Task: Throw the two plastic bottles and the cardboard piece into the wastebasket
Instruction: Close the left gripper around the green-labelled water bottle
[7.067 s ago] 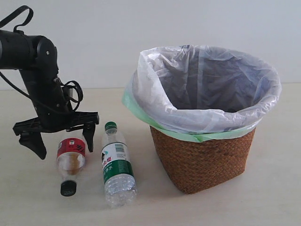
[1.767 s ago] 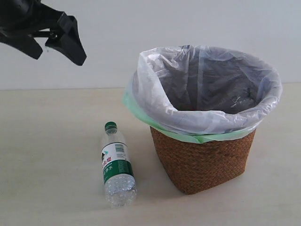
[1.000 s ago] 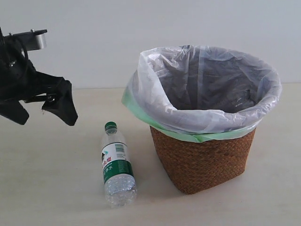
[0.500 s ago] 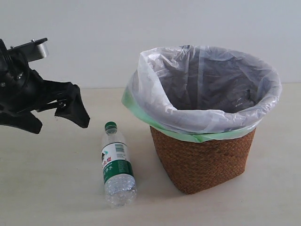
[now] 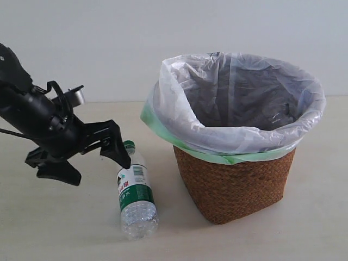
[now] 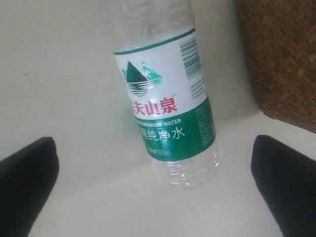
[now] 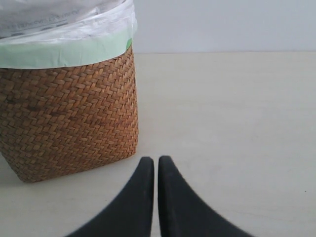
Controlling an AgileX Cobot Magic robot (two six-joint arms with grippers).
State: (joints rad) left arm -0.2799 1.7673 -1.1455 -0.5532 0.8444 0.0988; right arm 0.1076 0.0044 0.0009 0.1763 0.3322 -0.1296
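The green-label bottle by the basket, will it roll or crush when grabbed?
Probably light: the bottle looks empty through its clear wall. Lying on its side, it may roll if nudged. The thin plastic likely dents under a squeeze.

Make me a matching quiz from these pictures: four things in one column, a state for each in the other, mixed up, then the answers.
Things:
1. green-capped bottle
2. wastebasket
3. left claw
4. right claw

States:
A. shut
B. lying on its side
C. open wide
D. upright, lined with a bag

Pairs: 1-B, 2-D, 3-C, 4-A
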